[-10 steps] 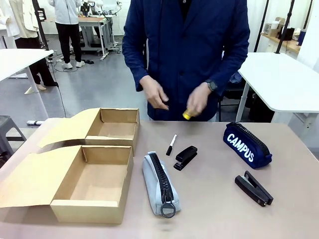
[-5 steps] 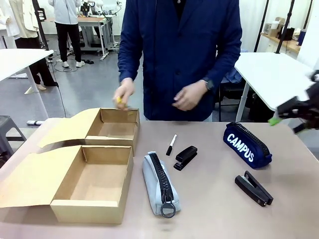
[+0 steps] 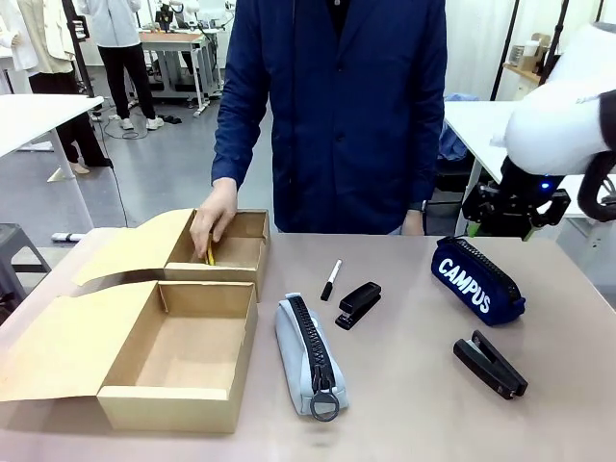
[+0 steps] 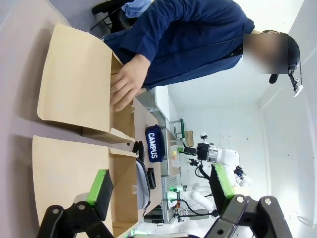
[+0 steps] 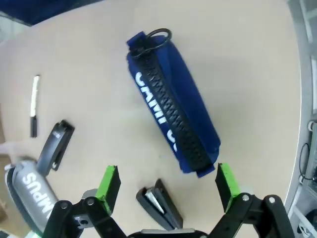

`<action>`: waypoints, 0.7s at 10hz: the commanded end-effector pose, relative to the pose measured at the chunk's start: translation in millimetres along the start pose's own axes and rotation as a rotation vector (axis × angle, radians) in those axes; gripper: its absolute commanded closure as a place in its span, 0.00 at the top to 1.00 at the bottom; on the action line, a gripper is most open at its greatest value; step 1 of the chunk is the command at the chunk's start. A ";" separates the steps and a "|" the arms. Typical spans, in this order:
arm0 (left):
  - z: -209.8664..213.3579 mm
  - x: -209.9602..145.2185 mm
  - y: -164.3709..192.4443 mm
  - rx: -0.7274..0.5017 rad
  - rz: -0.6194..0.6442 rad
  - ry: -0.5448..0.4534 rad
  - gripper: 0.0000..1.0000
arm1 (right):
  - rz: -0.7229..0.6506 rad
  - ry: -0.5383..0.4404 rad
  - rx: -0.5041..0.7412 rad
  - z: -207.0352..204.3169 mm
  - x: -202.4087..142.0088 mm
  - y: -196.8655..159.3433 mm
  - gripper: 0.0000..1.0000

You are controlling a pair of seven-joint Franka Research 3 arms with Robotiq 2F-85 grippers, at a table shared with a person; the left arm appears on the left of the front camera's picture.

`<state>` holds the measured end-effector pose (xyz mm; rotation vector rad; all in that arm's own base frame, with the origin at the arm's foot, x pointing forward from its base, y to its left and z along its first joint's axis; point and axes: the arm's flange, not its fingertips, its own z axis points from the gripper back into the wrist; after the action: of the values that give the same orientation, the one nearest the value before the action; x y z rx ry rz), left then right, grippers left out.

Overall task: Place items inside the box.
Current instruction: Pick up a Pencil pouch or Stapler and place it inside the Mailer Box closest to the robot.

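Observation:
The person's hand (image 3: pixel 214 229) rests inside the far cardboard box (image 3: pixel 241 223) with the yellow utility knife (image 3: pixel 210 254) in it. The near box (image 3: pixel 173 409) stands open. On the table lie a grey pencil case (image 3: pixel 308 351), a black-and-white marker (image 3: pixel 331 279), a black stapler (image 3: pixel 359 303), the navy CAMPUS pouch (image 3: pixel 476 279) and a second stapler (image 3: pixel 491 364). My right gripper (image 3: pixel 499 223) hovers open above the pouch (image 5: pixel 171 119), green pads (image 5: pixel 109 181) spread wide with nothing between them. My left gripper (image 4: pixel 161 183) is open too, facing the box flaps (image 4: pixel 74 79).
The person stands at the far edge, body close to the table. White tables stand at the left and right behind. Bare tabletop lies between the grey case and the second stapler (image 5: pixel 158 201).
The person carried the yellow knife from mid-table over to the far box and lowered it in. My right arm swung in from the right to above the CAMPUS pouch.

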<state>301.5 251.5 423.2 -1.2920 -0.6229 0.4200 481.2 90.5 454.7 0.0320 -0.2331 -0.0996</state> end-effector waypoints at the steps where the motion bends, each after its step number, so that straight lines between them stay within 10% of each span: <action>1: 1.7 -2.4 -0.3 -0.007 -0.015 0.007 1.00 | -0.058 0.022 -0.025 -12.0 19.5 0.9 1.00; 4: 1.7 -2.4 -0.3 -0.007 -0.015 0.007 1.00 | -0.031 0.016 0.009 -21.0 21.4 -9.6 1.00; 7: 1.7 -2.4 -0.3 -0.007 -0.015 0.007 1.00 | 0.312 0.041 0.119 -31.6 15.6 -18.1 1.00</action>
<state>301.3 251.7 423.3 -1.2922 -0.6234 0.4200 504.2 80.1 431.8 0.0478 -0.1939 0.0891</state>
